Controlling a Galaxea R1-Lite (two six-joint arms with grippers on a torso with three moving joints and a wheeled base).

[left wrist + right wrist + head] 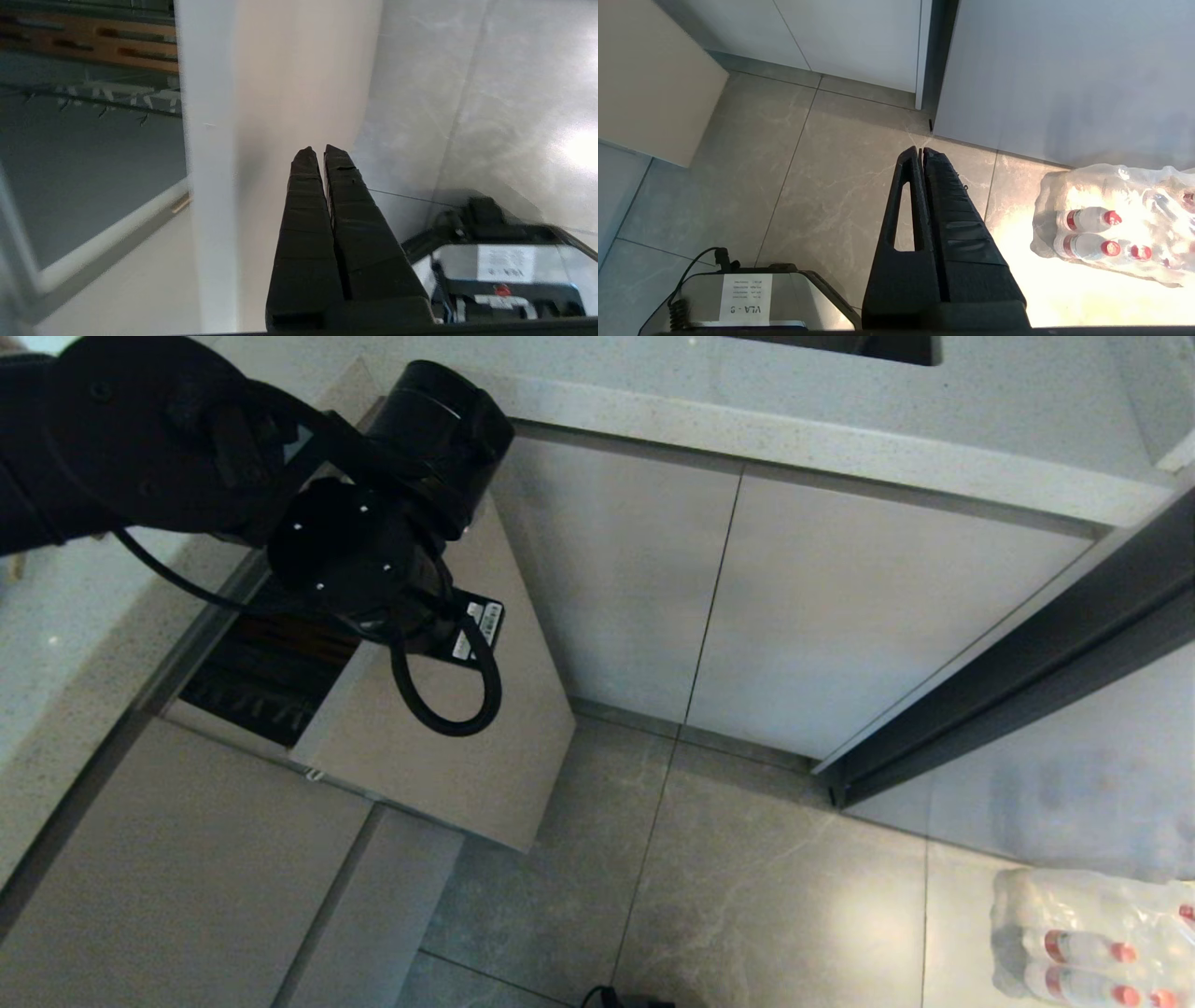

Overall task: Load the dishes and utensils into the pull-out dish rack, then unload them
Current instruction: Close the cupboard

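The pull-out dish rack stands partly drawn out of the lower cabinet, its beige front panel [448,747] facing the floor side. In the left wrist view I see the rack's slotted wooden strip [93,42] and white hooks [117,93] behind the panel's top edge [205,140]. My left gripper [322,151] is shut and empty, hanging just outside the panel's front face. My left arm's wrist [355,560] hides its fingers in the head view. My right gripper [920,150] is shut, parked high over the floor tiles. The dishes and utensils are out of view.
A pale stone countertop [803,429] runs above closed cabinet doors [635,579]. A dark open door edge [1027,663] slants at the right. A wrapped pack of water bottles [1115,224] lies on the floor. My own base [747,294] is below.
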